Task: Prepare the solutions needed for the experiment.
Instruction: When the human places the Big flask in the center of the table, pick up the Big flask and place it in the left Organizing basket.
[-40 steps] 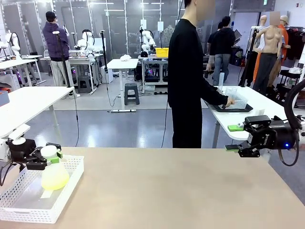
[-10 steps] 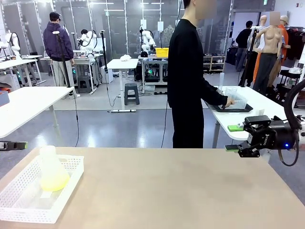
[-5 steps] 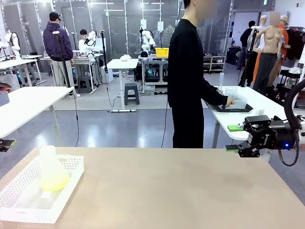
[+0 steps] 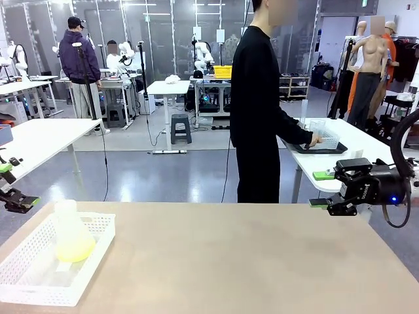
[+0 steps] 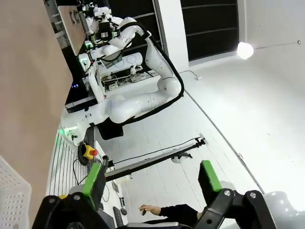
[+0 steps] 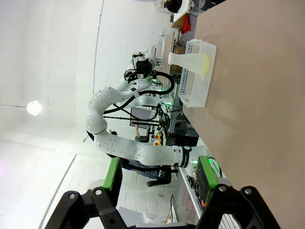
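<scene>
1. One flask (image 4: 71, 230) is what I've got to work with, standing upright in the white basket (image 4: 39, 278) at my left end of the table (image 4: 229, 261), with the solutions (image 4: 74, 249) sitting as a shallow pale yellow-green layer in its base.
2. Left gripper (image 4: 8, 185) hangs off the table's left edge, up and away from the flask, touching nothing; in its wrist view the green pads (image 5: 93, 178) stand wide apart with nothing between them.
3. Right gripper (image 4: 325, 190) hovers at the far right edge, well apart from the flask across the whole tabletop; its fingers (image 6: 112, 174) are parted and empty too.
4. Progress, as I judge it: the flask is set down in the basket and released. Whether more mixing or another vessel is due, I can't tell.
5. Person (image 4: 258, 104) stands beyond the table, hand at a tray on the side table.
6. Writing: none I can read anywhere; no label visible on the flask.
</scene>
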